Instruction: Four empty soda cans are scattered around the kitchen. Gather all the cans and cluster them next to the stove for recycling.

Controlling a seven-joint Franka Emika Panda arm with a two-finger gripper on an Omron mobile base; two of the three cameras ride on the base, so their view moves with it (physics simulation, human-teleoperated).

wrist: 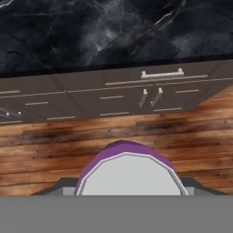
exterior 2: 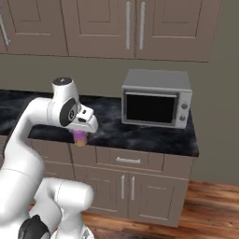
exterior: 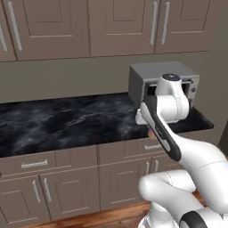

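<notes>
In front of the bench's front edge, out over the wooden floor (wrist: pixel 41 136), the claw (exterior 2: pixel 81 138) hangs pointing down with a soda can (exterior 2: pixel 81 137) between its fingers. The jaws stand partly closed on the can, which sits upright in the grip, purple above and fading to orange at the base. In the hand view its silver top (wrist: pixel 132 175) lies right at the claw, with a purple rim round it. The can is clear of the black marble bench (exterior 2: pixel 154 137), level with the drawer fronts below the edge. Farther back, a grey microwave (exterior 2: pixel 157 99) stands near the bench's right end, against the wall, its door shut and its dark window hiding whatever is inside. Closed cabinets (exterior: pixel 67 26) hang above.
</notes>
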